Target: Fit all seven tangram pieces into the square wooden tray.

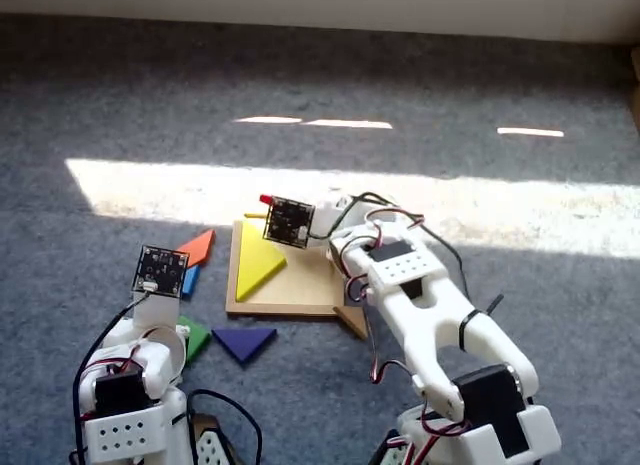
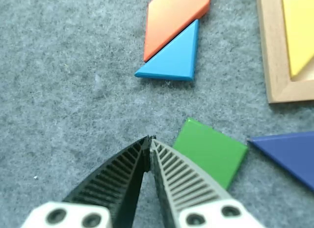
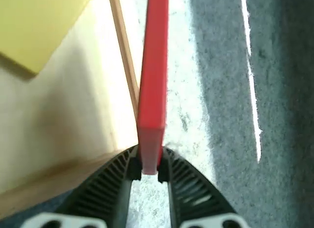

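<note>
The task is at an early stage. Only 1 of the 7 pieces, the yellow triangle [image 1: 258, 261], lies flat inside the square wooden tray [image 1: 300, 307], against 1 side, and most of the tray floor is bare.

A 2nd piece is in hand: the fingers of the right gripper [image 3: 149, 165] are closed on the red piece [image 3: 152, 66], which they hold by its thin edge so that it stands on its side. It hangs close to the tray's rim, on the side far from the arms; I cannot tell if it is above the inside or just outside.

The other pieces are on the grey tabletop [image 1: 120, 135] outside the tray. The orange parallelogram [image 2: 176, 14] and the light blue triangle [image 2: 171, 61] touch each other. The green square [image 2: 211, 152] and the dark blue triangle [image 2: 289, 149] are near them. A brown piece [image 1: 351, 321] is at the tray's corner, partly hidden by the arm.

The left gripper [image 2: 148, 142] has its fingers pressed together with nothing between them, just beside the green square. By my judgement, 6 pieces are still to be placed.
</note>
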`<state>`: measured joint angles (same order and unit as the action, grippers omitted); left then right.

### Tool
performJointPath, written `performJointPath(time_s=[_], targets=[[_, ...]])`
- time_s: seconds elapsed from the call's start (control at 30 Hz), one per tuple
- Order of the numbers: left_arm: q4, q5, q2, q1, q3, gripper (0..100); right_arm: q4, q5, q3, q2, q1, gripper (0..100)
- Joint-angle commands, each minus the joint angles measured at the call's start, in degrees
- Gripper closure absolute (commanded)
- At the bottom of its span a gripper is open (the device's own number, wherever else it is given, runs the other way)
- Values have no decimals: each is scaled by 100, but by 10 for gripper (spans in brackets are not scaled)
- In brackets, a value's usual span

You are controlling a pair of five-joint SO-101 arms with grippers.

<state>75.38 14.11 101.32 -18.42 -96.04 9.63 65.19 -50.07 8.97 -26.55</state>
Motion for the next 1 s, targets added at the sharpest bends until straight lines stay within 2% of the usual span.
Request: performJointPath(time_s=[0.0,0.23,0.43,0.73,0.87,0.97], targets=[[35,-35,127,-66,-119,994,-330,53,13,145,-57,991],[35,-35,127,-66,-119,994,-330,18,22,-435,-57,983],[35,-35,127,-66,-119,994,-330,18,-22,-233,-119,860],[35,-35,127,-66,-119,994,-242,18,-40,391,-119,859],[35,-35,127,-66,-119,994,338,-18,-31,813,-198,861],[35,-35,127,-66,-119,994,866,-712,-22,1226,-312,899]])
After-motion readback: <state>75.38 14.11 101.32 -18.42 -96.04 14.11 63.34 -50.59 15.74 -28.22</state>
